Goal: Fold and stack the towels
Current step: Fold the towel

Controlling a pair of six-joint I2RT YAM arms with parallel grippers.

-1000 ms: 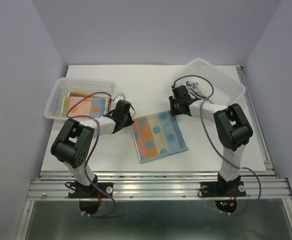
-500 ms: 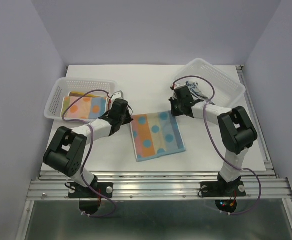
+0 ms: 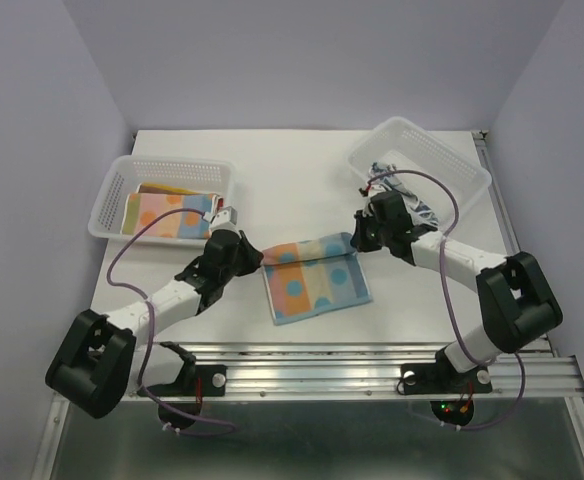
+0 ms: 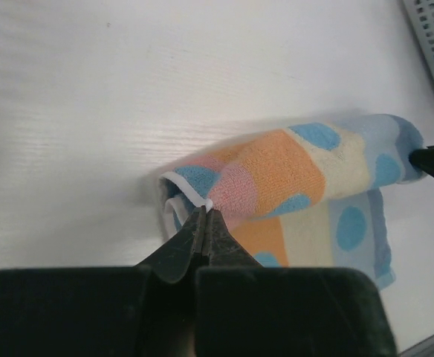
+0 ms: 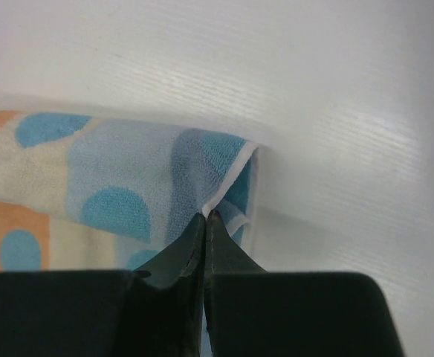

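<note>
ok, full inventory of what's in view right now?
left white perforated plastic basket: 1, white, far-left of table
right white perforated plastic basket: 1, white, far-right of table, set at an angle
pastel-squared dotted terry towel: 1, orange/cream/blue with blue dots, mid-table, far edge lifted and doubled over
folded dotted towel: 1, pastel with orange dots, on top in the left basket
mustard towel edge: 1 showing, beneath the folded one; further layers can't be told
blue-white patterned cloth: 1, crumpled in the right basket
white table: 1
left gripper: black, shut on the mid-table towel's left far corner
right gripper: black, shut on its right far corner
</note>
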